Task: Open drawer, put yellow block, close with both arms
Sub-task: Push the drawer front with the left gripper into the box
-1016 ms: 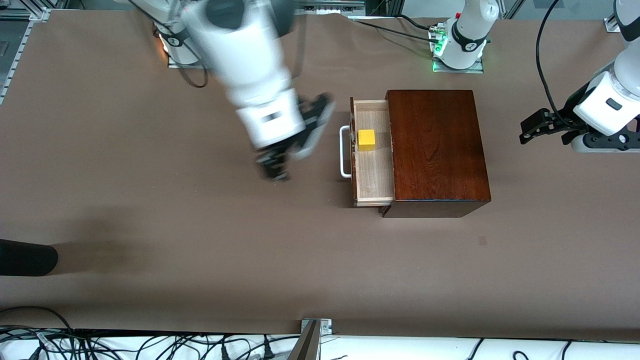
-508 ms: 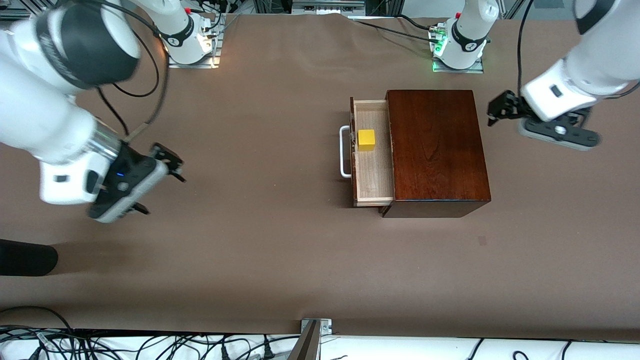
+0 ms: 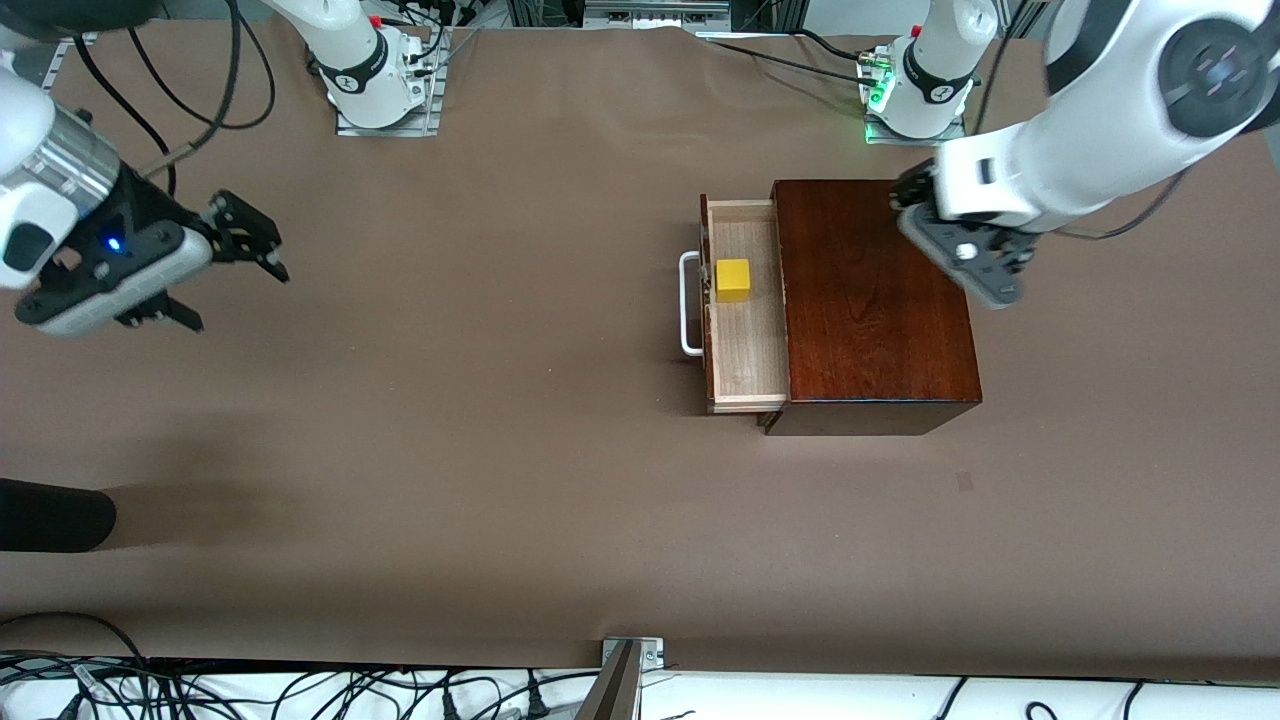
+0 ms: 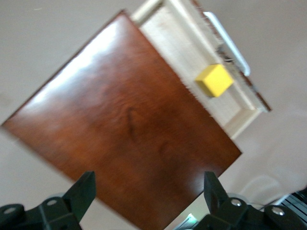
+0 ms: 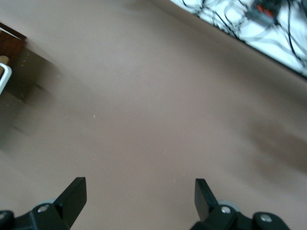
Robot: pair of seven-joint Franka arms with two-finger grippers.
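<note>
Shows the yellow block (image 3: 733,279) already lying in the drawer (image 3: 745,345), near the inside of the dark front and a little toward 12 o'clock from the middle of the tray. Finds the drawer pulled out of the box (image 3: 870,320) toward 9 o'clock on the front view's clock face, with the white handle (image 3: 688,305) on that 9 o'clock face and its long axis running 12 to 6.

Places the left gripper (image 4: 147,191) in the air over the box's lid, near the 1 o'clock corner, jaws spread wide and gripping nothing. Places the right gripper (image 5: 139,191) over bare table (image 3: 500,450) at the right arm's end, well apart from the handle and roughly at 9 o'clock from it, jaws likewise wide apart and empty.

Leaves, by the look of it, only the closing. Turns on one relation: must push the drawer front from 9 toward 3 o'clock, square to the handle's 12-to-6 line. Puts the right gripper on the pushing side, though much farther off; puts the left gripper nearer the box but on the wrong side of the front, probably better suited to bracing the box at its 3 o'clock face so it does not slide.
</note>
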